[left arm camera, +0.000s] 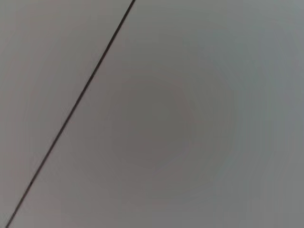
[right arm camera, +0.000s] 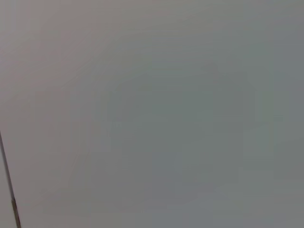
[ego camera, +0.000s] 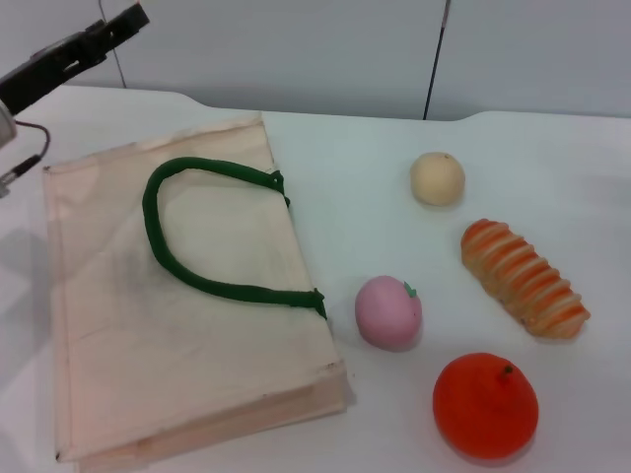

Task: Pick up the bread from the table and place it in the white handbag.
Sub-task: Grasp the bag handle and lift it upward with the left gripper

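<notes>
The bread, an elongated loaf with orange and tan ridged stripes, lies on the white table at the right, untouched. The white handbag lies flat on the left half of the table, its dark green rope handle resting on top. My left gripper hangs high at the far left corner, beyond the bag and far from the bread. My right gripper is out of view. Both wrist views show only a plain grey wall.
A round beige ball sits beyond the bread. A pink toy fruit lies between the bag and the bread. An orange sphere sits in front of the bread, near the table's front edge.
</notes>
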Robot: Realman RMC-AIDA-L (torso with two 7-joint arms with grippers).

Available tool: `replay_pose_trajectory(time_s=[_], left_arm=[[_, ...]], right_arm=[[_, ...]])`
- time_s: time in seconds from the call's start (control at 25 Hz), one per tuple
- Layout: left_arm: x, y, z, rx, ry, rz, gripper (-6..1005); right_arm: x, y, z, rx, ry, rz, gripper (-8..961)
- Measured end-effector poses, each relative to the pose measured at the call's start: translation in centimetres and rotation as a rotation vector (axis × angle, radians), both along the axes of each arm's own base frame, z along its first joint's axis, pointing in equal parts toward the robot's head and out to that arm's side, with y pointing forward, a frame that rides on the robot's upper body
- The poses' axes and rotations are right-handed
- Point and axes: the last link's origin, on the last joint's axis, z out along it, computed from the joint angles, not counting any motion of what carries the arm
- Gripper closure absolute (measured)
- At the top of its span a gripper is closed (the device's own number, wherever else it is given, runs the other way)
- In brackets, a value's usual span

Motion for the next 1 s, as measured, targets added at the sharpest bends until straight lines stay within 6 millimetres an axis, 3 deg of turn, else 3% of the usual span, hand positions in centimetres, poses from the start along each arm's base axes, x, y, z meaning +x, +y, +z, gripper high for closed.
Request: replay_pose_trajectory(time_s=[0.28,0.44,0.68,1.0], left_arm=[[0.9,-0.2,2.4,-0.307,0.132,0.024,210],[1.4,-0.8,3.6,-0.398,0.209,0.04,214],[0.9,-1.4,3.4,-0.527,0.335,0.102,218],[0.6,-1.2,2.7,-0.569,0.38,0.139,225]], right_arm=[[0.6,-0.3,0.3,0.004,-0.009,-0.014,71],[0.6,-0.4,0.3,0.004,-0.009,-0.015,70],[0.6,-0.3,0.3,0.004,-0.007,-0.015,70],[0.5,-0.3,0.4,0.005,-0.003,-0.012,70]])
